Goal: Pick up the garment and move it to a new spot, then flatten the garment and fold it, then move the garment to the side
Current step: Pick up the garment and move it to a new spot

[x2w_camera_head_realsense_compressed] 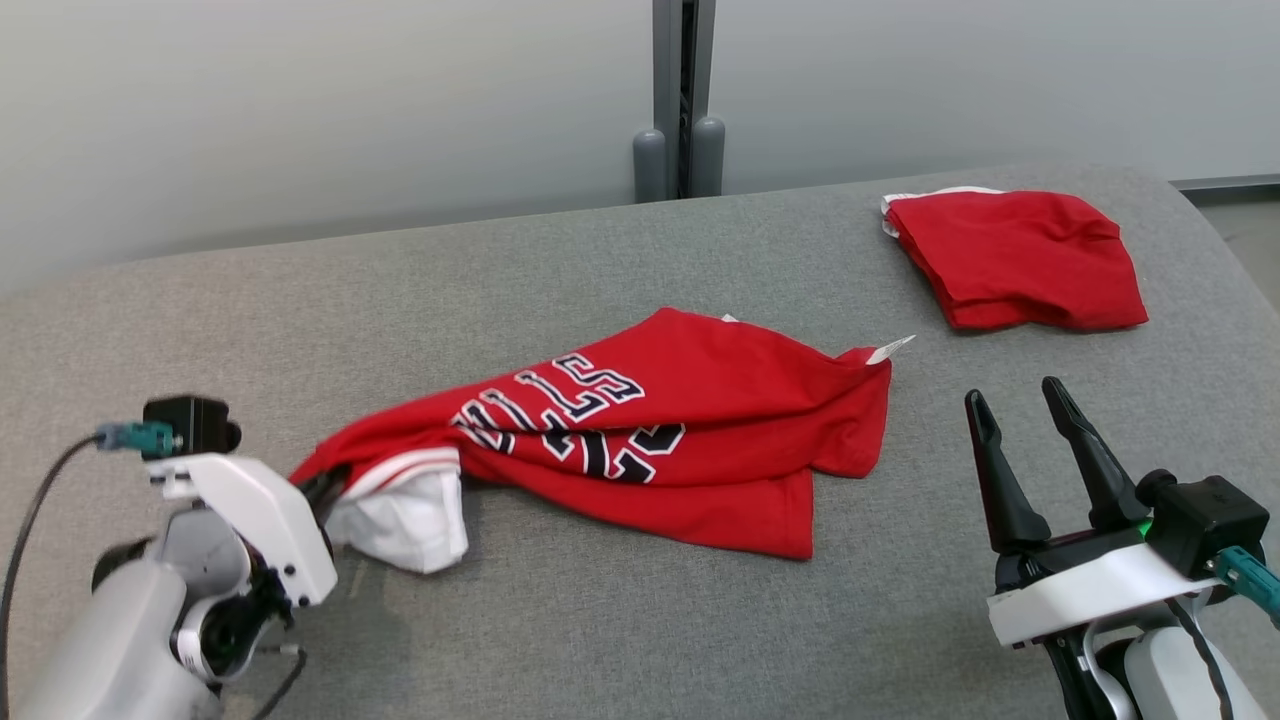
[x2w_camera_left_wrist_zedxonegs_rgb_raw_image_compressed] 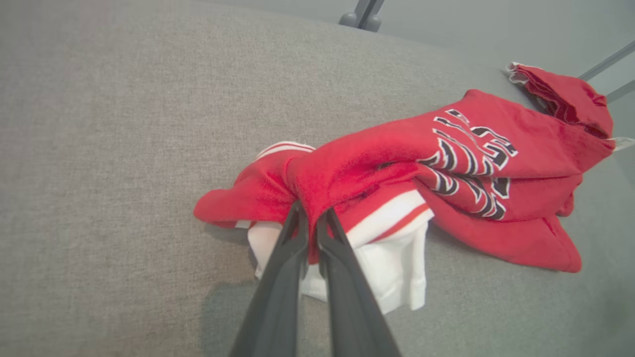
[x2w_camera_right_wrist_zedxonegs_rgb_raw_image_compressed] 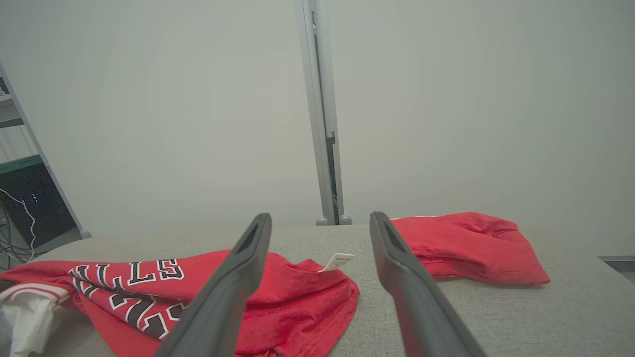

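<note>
From the head view, two red garments lay on the grey desk (x2w_camera_head_realsense_compressed: 640,620). One was the shirt (x2w_camera_head_realsense_compressed: 640,440), crumpled near the middle with dark, white-edged letters across it and one white tag (x2w_camera_head_realsense_compressed: 890,348) sticking out at its far right corner. The other was a folded garment (x2w_camera_head_realsense_compressed: 1020,260), well apart at the far right. Two grippers showed. The left gripper (x2w_camera_head_realsense_compressed: 322,488), at the lower left, had its fingers buried in the shirt's left end, just above a white flap. The right gripper (x2w_camera_head_realsense_compressed: 1015,400), at the lower right, stood with its two fingers spread and nothing between them, near the shirt's right edge but apart from it. Two grey posts (x2w_camera_head_realsense_compressed: 680,100) rose side by side behind the desk.

In the left wrist view, the left gripper (x2w_camera_left_wrist_zedxonegs_rgb_raw_image_compressed: 310,210) was pinched tight on a bunch of the shirt's (x2w_camera_left_wrist_zedxonegs_rgb_raw_image_compressed: 446,168) red cloth, its two fingers almost touching. The white flap (x2w_camera_left_wrist_zedxonegs_rgb_raw_image_compressed: 397,267) hung below the grip onto the desk (x2w_camera_left_wrist_zedxonegs_rgb_raw_image_compressed: 124,148). The folded garment (x2w_camera_left_wrist_zedxonegs_rgb_raw_image_compressed: 570,96) lay beyond, at the upper right.

In the right wrist view, the right gripper (x2w_camera_right_wrist_zedxonegs_rgb_raw_image_compressed: 320,218) was wide open and held nothing. The shirt (x2w_camera_right_wrist_zedxonegs_rgb_raw_image_compressed: 287,292) lay at the lower left with its tag (x2w_camera_right_wrist_zedxonegs_rgb_raw_image_compressed: 337,260) between the two fingers, and the folded garment (x2w_camera_right_wrist_zedxonegs_rgb_raw_image_compressed: 466,245) lay to the right.
</note>
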